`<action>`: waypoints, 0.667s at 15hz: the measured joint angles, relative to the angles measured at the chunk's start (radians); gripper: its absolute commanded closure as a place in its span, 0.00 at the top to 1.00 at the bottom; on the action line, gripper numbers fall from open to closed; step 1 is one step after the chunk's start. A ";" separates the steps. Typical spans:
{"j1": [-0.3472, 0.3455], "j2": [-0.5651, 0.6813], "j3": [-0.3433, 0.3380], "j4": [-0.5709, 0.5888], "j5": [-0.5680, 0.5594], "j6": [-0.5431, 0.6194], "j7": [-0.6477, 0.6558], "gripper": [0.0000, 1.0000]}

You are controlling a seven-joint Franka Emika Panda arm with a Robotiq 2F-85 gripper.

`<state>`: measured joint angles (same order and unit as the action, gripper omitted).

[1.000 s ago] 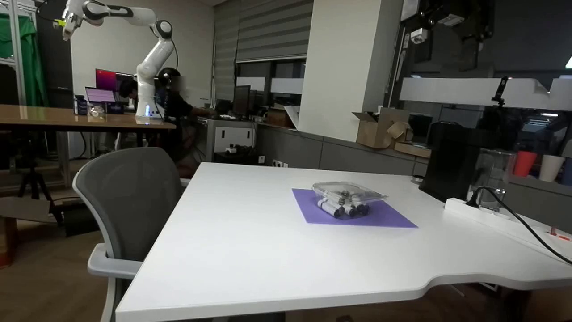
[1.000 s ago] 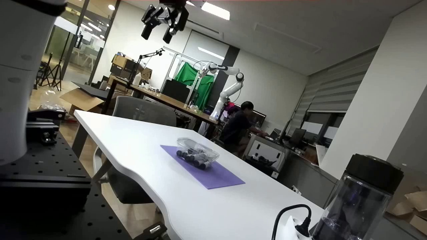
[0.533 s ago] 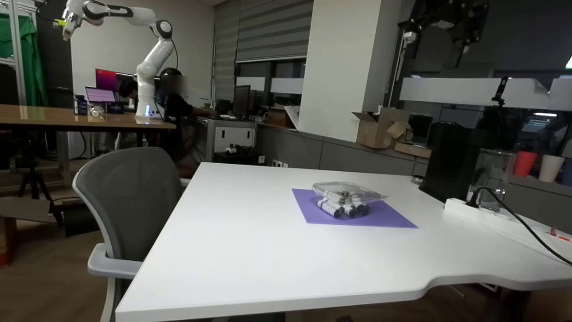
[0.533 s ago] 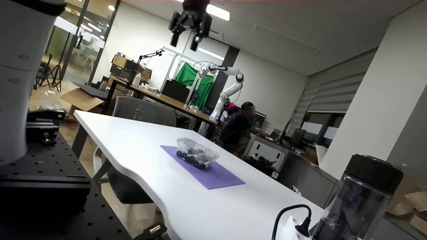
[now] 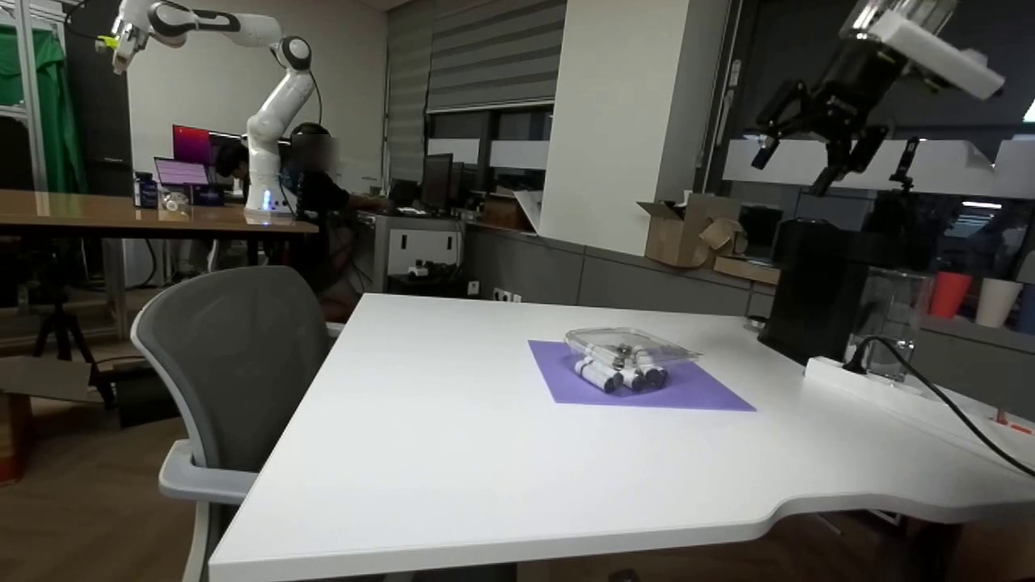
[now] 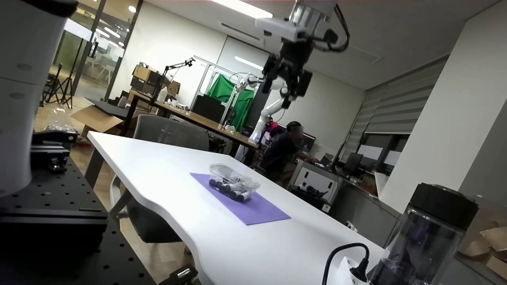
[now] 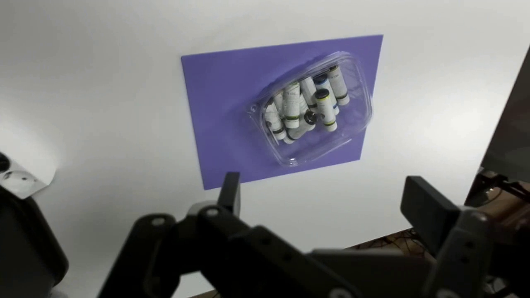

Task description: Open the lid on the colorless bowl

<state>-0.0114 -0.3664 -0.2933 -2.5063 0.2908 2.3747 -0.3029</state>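
The colorless bowl [image 5: 594,360] is a small clear plastic tub with several white, dark-capped vials inside. It stands upright on a purple sheet and also shows in an exterior view [image 6: 247,188] and in the wrist view [image 7: 316,142]. The see-through lid [image 5: 663,349] appears to lie over its top, also in an exterior view [image 6: 225,171]; whether it is latched I cannot tell. My gripper [image 5: 792,172] is open and empty, high above the table and apart from the bowl, as an exterior view [image 6: 276,96] shows. In the wrist view its fingers [image 7: 321,186] are wide apart, below the bowl.
The purple sheet [image 5: 703,396] lies on the white table [image 5: 453,453]. A white power strip [image 5: 922,400] with a black cord runs along one table side. A clear bottle with a black cap [image 6: 424,237] stands beside it. A grey chair [image 5: 242,356] stands at the table edge.
My gripper has moved mostly sideways, still high up. It has moved down and to the right in an exterior view, and its wrist now shows. The bowl and lid have not moved.
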 measured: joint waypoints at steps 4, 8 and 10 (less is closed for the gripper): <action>0.068 0.226 -0.146 0.143 0.210 -0.101 -0.229 1.00; 0.080 0.265 -0.148 0.180 0.220 -0.115 -0.234 1.00; 0.080 0.263 -0.148 0.181 0.220 -0.115 -0.234 1.00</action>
<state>0.0689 -0.1032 -0.4417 -2.3258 0.5107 2.2596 -0.5374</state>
